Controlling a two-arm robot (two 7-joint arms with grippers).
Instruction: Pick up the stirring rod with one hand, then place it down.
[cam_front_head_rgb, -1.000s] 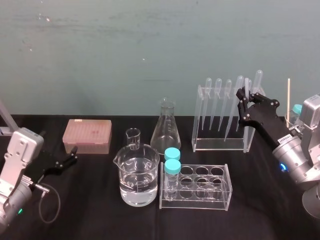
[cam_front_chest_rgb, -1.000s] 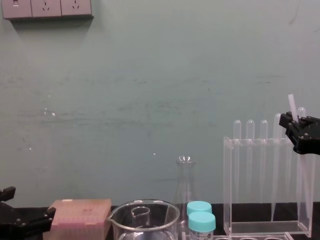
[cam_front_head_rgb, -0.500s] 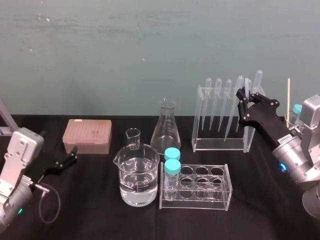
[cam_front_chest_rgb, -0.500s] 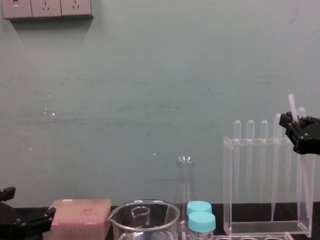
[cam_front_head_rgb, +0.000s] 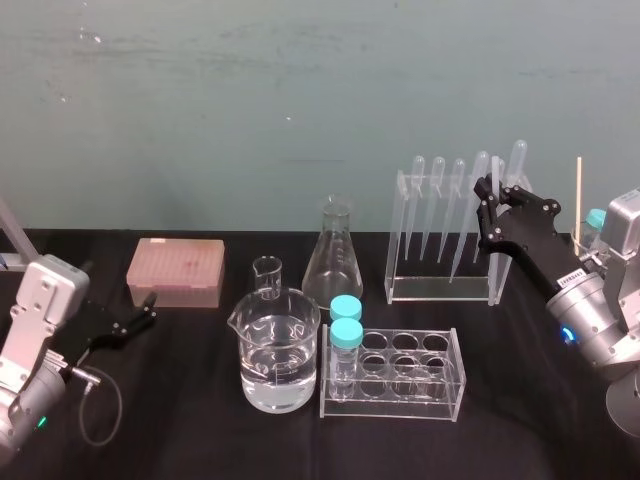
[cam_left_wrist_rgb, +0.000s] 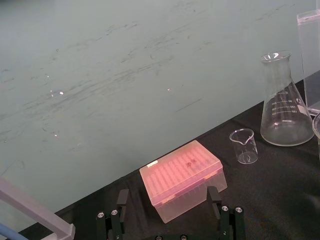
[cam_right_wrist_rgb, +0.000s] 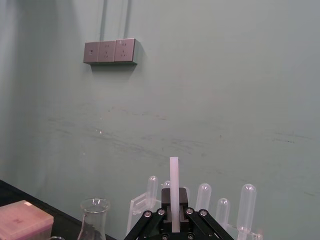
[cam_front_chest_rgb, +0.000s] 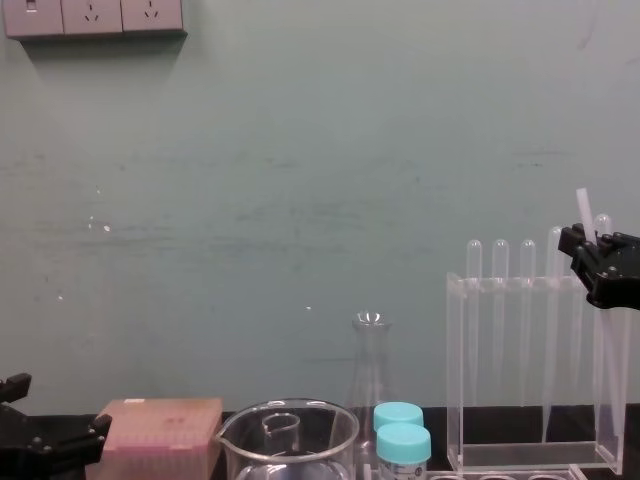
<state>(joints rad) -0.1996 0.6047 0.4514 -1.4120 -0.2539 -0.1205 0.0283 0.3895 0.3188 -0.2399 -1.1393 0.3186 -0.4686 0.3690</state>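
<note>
The stirring rod (cam_front_head_rgb: 494, 172) is a thin translucent whitish stick held nearly upright, just in front of the clear pipette rack's right end. My right gripper (cam_front_head_rgb: 487, 203) is shut on it below its top end. From the chest the rod (cam_front_chest_rgb: 583, 212) sticks up above the gripper (cam_front_chest_rgb: 592, 247) and slants down past the rack to its lower end. The right wrist view has the rod (cam_right_wrist_rgb: 173, 185) clamped between the black fingers of that gripper (cam_right_wrist_rgb: 174, 200). My left gripper (cam_front_head_rgb: 135, 322) rests low at the table's left, fingers apart and holding nothing, also seen as the gripper (cam_left_wrist_rgb: 167, 194) facing the pink box.
A clear pipette rack (cam_front_head_rgb: 444, 285) stands at the back right. A flask (cam_front_head_rgb: 332, 258), a small beaker (cam_front_head_rgb: 266, 276), a large beaker of water (cam_front_head_rgb: 277, 352) and a tube rack (cam_front_head_rgb: 392, 378) with teal-capped tubes fill the middle. A pink tip box (cam_front_head_rgb: 174, 271) sits at left.
</note>
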